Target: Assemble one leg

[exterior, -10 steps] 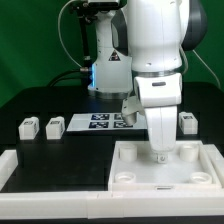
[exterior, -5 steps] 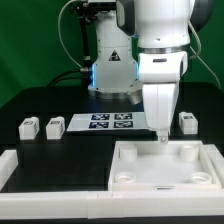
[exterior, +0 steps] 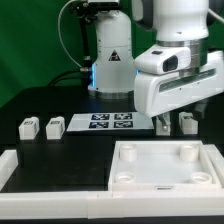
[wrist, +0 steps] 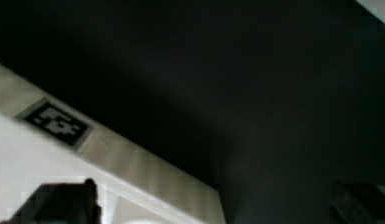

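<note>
The exterior camera faces me head-on from slightly above the table [exterior: 70, 150], mid-distance; my wrist camera looks close at that same dark tabletop.

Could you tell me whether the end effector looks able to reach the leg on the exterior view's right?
Probably yes: the end effector hangs open just beside that leg, which stands alone on the table beyond the tray, with nothing on top of it or between them.

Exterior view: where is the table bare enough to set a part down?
Bare black table lies between the white corner rail and the tray, in front of the leftmost leg, the next leg and the marker board. Crowded: around the tool beside the right leg.
</note>
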`<action>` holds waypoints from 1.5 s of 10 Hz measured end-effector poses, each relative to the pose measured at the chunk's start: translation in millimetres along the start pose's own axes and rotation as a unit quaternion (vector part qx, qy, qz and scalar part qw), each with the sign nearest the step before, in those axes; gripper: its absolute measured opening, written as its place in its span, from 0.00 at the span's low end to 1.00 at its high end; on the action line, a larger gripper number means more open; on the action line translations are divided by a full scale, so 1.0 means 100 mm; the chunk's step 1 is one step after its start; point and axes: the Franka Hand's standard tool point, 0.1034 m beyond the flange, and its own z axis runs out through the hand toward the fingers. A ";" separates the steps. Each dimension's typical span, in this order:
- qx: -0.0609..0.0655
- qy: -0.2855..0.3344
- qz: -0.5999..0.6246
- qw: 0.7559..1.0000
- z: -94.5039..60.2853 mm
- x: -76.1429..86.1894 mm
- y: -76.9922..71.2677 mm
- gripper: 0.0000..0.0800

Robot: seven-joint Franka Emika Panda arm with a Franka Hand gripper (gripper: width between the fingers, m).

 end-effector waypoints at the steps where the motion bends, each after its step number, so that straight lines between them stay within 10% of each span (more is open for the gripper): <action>1: 0.005 0.001 0.065 0.998 0.00 0.00 0.00 0.81; 9: 0.025 -0.016 0.292 0.956 0.02 -0.02 -0.21 0.81; 15: 0.089 -0.333 0.283 0.895 0.03 -0.19 -0.50 0.81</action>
